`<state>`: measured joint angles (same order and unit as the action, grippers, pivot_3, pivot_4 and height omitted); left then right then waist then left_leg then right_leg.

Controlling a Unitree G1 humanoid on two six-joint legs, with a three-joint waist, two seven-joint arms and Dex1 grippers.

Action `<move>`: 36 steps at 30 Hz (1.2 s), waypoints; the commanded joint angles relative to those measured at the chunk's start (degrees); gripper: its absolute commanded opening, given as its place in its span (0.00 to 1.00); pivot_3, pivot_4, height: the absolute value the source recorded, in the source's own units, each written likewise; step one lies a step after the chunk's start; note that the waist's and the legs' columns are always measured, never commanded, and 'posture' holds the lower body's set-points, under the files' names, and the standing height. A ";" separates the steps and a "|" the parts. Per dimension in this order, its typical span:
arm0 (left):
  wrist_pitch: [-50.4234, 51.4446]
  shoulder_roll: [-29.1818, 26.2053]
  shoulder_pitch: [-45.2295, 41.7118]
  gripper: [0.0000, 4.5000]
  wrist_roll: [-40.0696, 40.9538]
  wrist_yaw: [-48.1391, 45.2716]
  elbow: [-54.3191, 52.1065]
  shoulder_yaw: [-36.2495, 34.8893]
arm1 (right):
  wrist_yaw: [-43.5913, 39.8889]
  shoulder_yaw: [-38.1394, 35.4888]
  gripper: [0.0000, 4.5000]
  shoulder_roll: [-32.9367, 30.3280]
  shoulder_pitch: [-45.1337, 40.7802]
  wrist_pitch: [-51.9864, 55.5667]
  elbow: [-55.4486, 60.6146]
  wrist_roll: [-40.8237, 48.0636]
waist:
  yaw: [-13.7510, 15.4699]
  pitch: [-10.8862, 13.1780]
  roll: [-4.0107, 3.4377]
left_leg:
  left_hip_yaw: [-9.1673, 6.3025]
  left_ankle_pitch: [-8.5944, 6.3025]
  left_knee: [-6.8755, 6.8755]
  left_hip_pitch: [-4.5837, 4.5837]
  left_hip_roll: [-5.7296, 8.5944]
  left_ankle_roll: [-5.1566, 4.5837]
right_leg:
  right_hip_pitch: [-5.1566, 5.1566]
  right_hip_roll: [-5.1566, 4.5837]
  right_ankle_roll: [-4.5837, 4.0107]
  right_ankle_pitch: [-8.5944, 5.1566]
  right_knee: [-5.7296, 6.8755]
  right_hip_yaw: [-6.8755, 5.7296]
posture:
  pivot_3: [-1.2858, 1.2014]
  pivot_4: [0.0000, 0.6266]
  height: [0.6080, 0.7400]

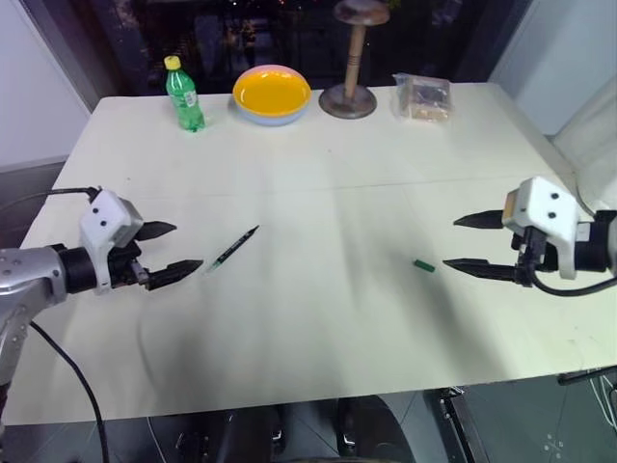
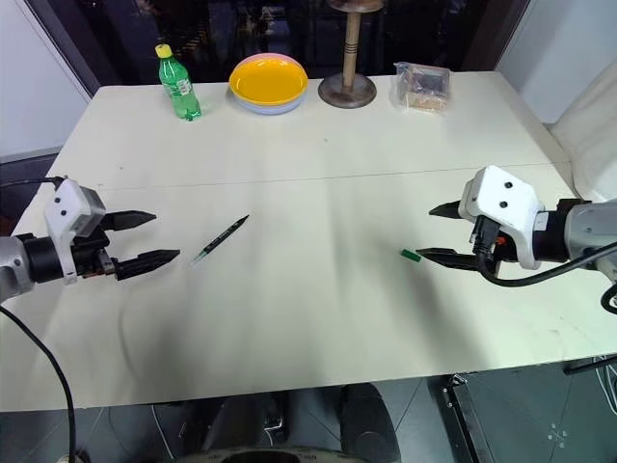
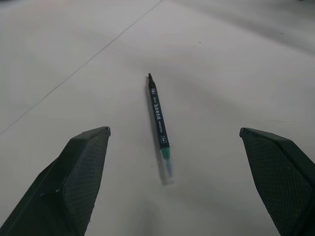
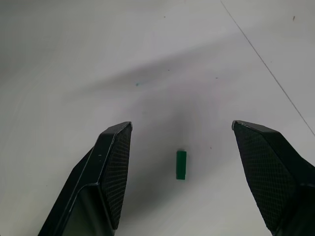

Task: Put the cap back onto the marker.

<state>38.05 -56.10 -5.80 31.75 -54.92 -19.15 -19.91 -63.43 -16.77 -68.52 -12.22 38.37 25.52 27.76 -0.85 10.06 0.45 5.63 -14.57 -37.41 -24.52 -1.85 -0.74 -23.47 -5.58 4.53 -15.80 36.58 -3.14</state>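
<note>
The cap (image 1: pixel 424 264) lay flat on the white table (image 1: pixel 318 174), just ahead of the right gripper (image 1: pixel 465 242), whose fingers (image 4: pixel 113 172) stood wide apart and empty with the little green cylinder in line with the gap between them. Well apart from it, toward the left side, the marker (image 1: pixel 232 248) lay uncapped and slantwise, just beyond the left gripper (image 1: pixel 176 249), its fingers (image 3: pixel 81 167) likewise spread and holding nothing. A green bottle (image 1: pixel 183 94), yellow bowl (image 1: pixel 272 93), wooden stand (image 1: pixel 352 58) and plastic bag (image 1: pixel 422 96) lined the table's far edge.

soda btl (image 1: pixel 183 95), bowl (image 1: pixel 272 95), stand (image 1: pixel 350 60), bag (image 1: pixel 422 97)
</note>
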 commanded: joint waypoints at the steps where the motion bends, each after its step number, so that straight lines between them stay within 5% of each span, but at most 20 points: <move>1: -2.20 -0.72 -0.62 0.98 -0.71 -0.25 0.33 -1.41 | -0.13 -2.45 0.75 -1.06 -0.59 -0.56 0.02 0.20 | 0.00 0.00 0.00 | 0.00 0.01 0.04 0.00 0.00 -0.01 | 0.00 0.00 0.00 0.00 -0.03 0.00 | 0.52 0.24 1.00; 21: -4.73 0.78 -1.82 0.98 -1.86 -1.69 5.36 3.45 | 2.18 -4.99 0.75 -0.57 1.25 2.81 3.67 1.52 | 0.09 -0.01 0.00 | 0.05 0.08 0.18 0.01 0.02 -0.09 | 0.05 0.03 0.02 0.01 -0.18 -0.05 | 0.52 0.24 1.00; 36: -16.18 10.95 -16.11 0.98 -15.29 0.22 24.79 19.47 | 9.61 -15.35 0.75 4.43 10.30 11.92 16.14 4.99 | 0.33 -0.05 0.02 | 0.12 0.08 -0.02 0.02 0.02 -0.21 | 0.18 0.17 0.29 0.16 -0.11 -0.11 | 0.52 0.24 1.00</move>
<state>24.06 -45.07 -20.93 17.78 -54.96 5.05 -0.55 -54.71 -29.21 -64.26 -1.90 49.96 39.89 32.20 -0.52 10.02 0.48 5.75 -14.50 -37.46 -24.49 -1.83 -0.96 -23.29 -5.39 4.84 -15.64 36.50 -3.25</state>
